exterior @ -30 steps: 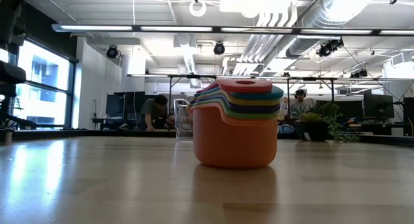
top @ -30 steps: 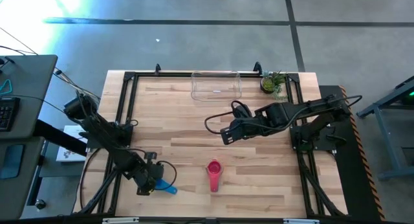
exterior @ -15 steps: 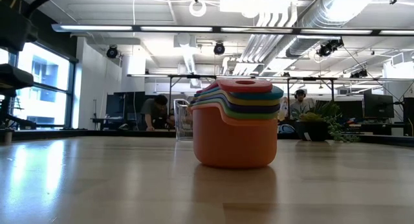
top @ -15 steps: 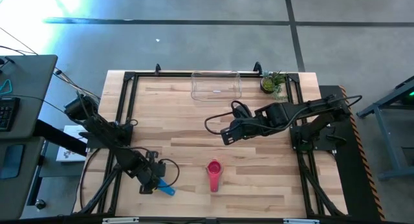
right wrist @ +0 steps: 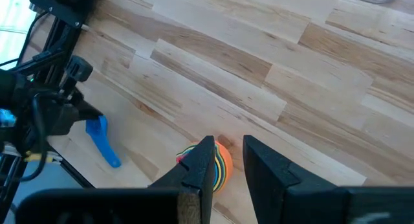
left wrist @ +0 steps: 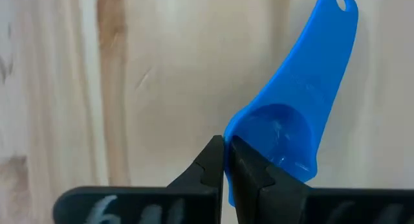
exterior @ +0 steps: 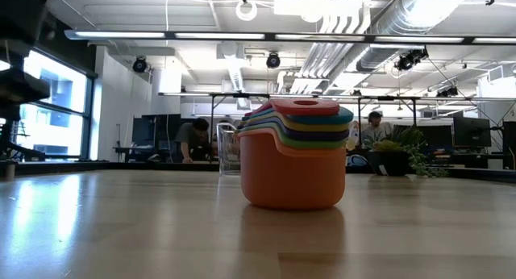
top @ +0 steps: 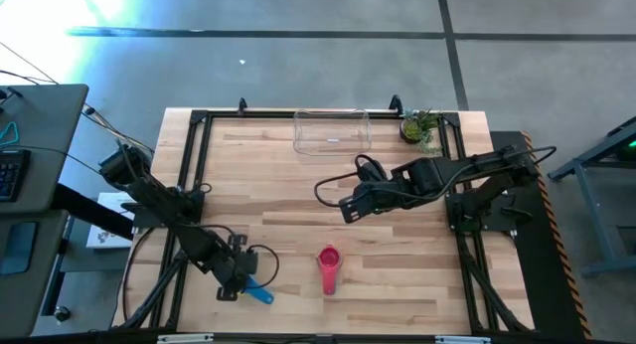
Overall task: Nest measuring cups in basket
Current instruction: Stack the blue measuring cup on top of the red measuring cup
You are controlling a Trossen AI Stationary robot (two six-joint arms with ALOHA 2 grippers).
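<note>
A blue measuring cup [top: 261,292] [left wrist: 291,101] is near the table's front left, with my left gripper [top: 241,276] [left wrist: 224,160] shut on it. The other measuring cups are nested in an upright stack [top: 328,267] [exterior: 294,154], which stands on its orange base near the front centre. The clear basket [top: 332,131] sits at the far edge. My right gripper [top: 350,210] [right wrist: 228,160] hovers open over the table's middle, above the stack, holding nothing. My left gripper pinches the wall of the blue cup's bowl at its rim [left wrist: 228,132], on the side away from the handle [left wrist: 336,23]. One finger [left wrist: 252,169] is inside the bowl and one [left wrist: 208,164] outside. The fingers come steeply from above. Whether the cup is off the wood, I cannot tell.
A small potted plant [top: 420,127] stands in the far right corner beside the basket. A black frame rail [top: 199,117] runs round the tabletop. Bare wood lies between the stack and the basket. People sit at desks in the room behind [exterior: 192,140].
My left gripper has edged a little toward the table's right, closer over the blue cup. The stack, the basket and my right arm have kept still.
</note>
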